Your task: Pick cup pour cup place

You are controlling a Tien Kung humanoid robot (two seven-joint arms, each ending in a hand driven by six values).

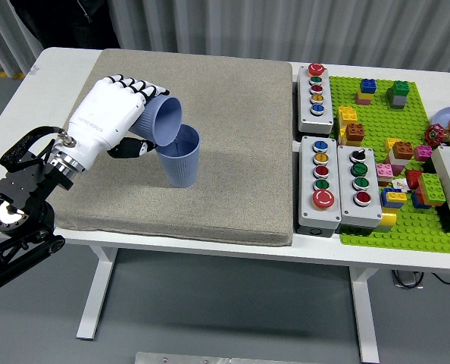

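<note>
A rough grey cloth mat (232,144) covers the smooth white table (407,258); both ribbed cups (181,159) look matt plastic.

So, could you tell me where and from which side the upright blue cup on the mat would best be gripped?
Probably around the ribbed wall of the standing cup, about mid-height, from its right side. It stands upright with its mouth open, and the left hand holds the tilted cup against its upper left rim, so the top and left are blocked. The beige mat to its right is bare.

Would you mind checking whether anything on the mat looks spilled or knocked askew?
Nothing stands out. The left hand holds one blue cup tipped over the upright cup, as pouring needs; the grey mat shows no spill.
</note>
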